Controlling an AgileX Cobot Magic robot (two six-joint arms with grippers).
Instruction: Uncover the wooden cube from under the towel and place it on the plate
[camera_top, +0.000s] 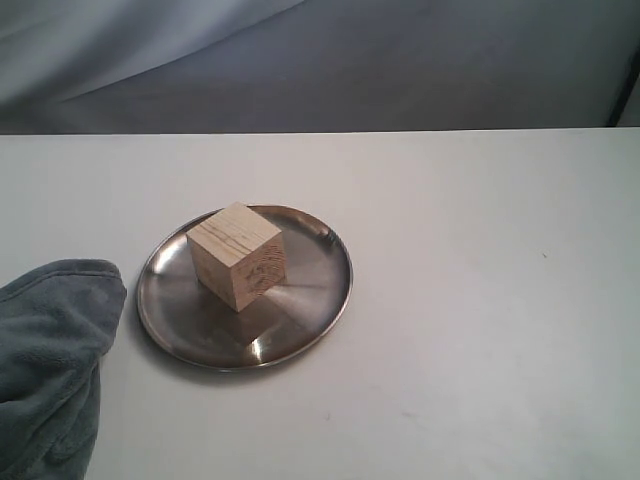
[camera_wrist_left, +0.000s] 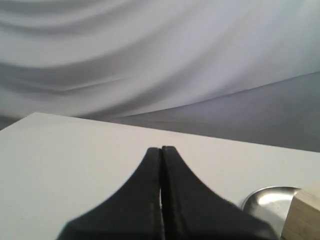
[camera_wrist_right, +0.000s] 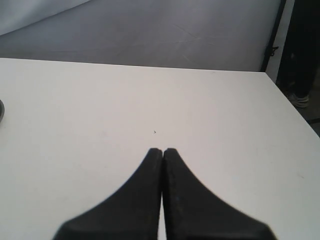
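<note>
Tan wooden cube (camera_top: 237, 255) on plate (camera_top: 315, 285); left gripper (camera_wrist_left: 161, 150), right gripper (camera_wrist_right: 163, 151) pressed closed, empty. Risk: slides off slick steel if nudged.

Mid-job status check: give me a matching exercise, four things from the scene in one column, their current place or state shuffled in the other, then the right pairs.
Things:
1. wooden cube
2. towel
3. plate
4. left gripper

Places or states:
A. shut, holding nothing
B. bunched at the exterior view's left edge, left of the plate
C. standing on the plate
D. resting on the white table, carrying the cube

Pairs: 1-C; 2-B; 3-D; 4-A
</note>
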